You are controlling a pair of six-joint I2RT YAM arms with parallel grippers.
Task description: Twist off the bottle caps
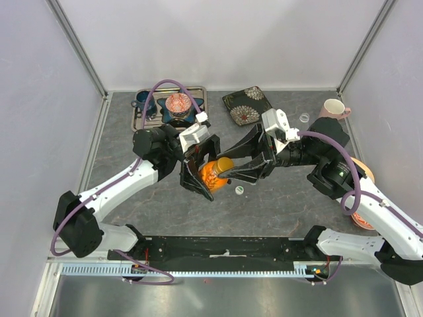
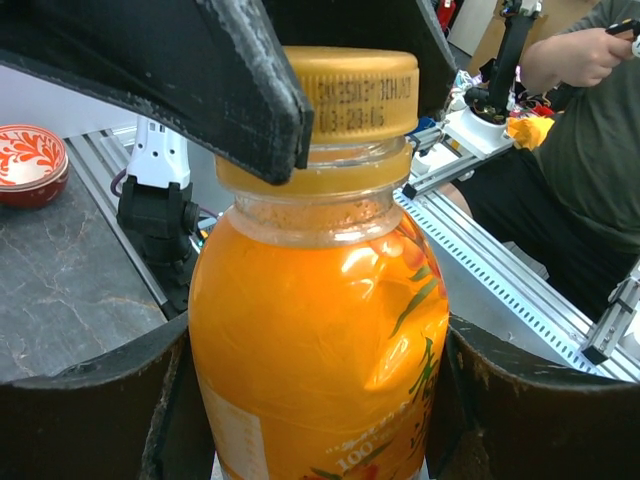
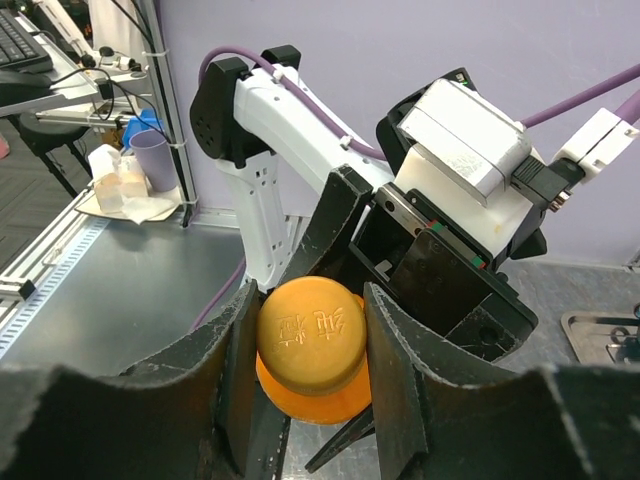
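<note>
The left tool clamps a smooth, clear plastic bottle of orange drink. Just above it, the right tool pinches the round, ribbed orange cap.

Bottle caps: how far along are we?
Done: small green-and-white round plastic cap and pale round cap lie loose on the table. In hand: left gripper clamps the orange plastic drink bottle, right gripper grips its orange screw cap, seated on the neck. Left: that cap off.

One bottle, two loose caps
</note>
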